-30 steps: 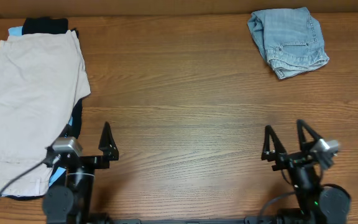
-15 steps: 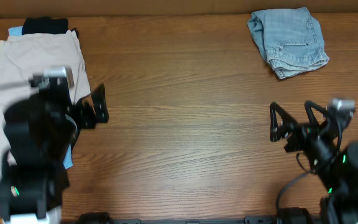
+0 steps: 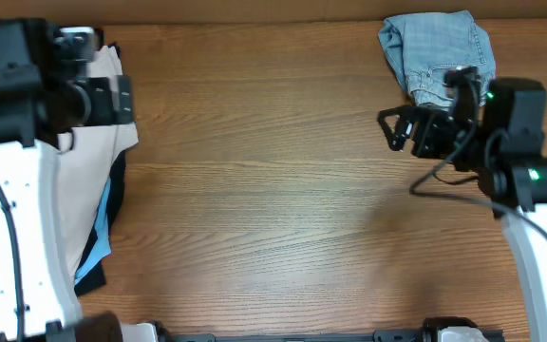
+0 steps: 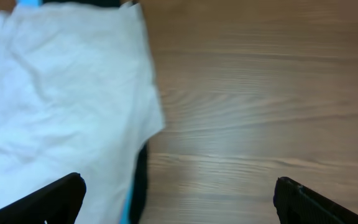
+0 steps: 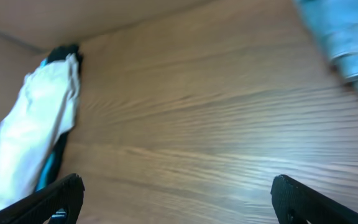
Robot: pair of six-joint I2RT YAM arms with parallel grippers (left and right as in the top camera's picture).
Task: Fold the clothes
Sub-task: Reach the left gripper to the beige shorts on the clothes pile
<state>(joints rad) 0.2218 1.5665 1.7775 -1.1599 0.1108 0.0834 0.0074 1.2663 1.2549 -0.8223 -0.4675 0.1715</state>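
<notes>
Large pale beige shorts (image 3: 88, 166) lie folded on top of a pile at the far left, over a black garment (image 3: 114, 185) and a light-blue one (image 3: 103, 217). Faded-blue denim shorts (image 3: 435, 52) lie crumpled at the far right. My left gripper (image 3: 122, 100) is open and empty above the pile's right edge; its wrist view shows the beige shorts (image 4: 61, 93) between and beyond the jaws (image 4: 179, 193). My right gripper (image 3: 397, 128) is open and empty just in front of the denim shorts, pointing left. Its wrist view (image 5: 176, 193) shows the denim (image 5: 347, 37) and the beige pile (image 5: 36, 124).
The wooden table (image 3: 273, 218) runs between the two lots of clothes. A cardboard-coloured wall lines the far edge (image 3: 254, 9). My left arm's white link (image 3: 17, 237) covers much of the pile from above.
Both arms have risen from the front edge and swung towards the far side. The left one went over the pile and the right one towards the denim shorts. The clothes have not moved.
</notes>
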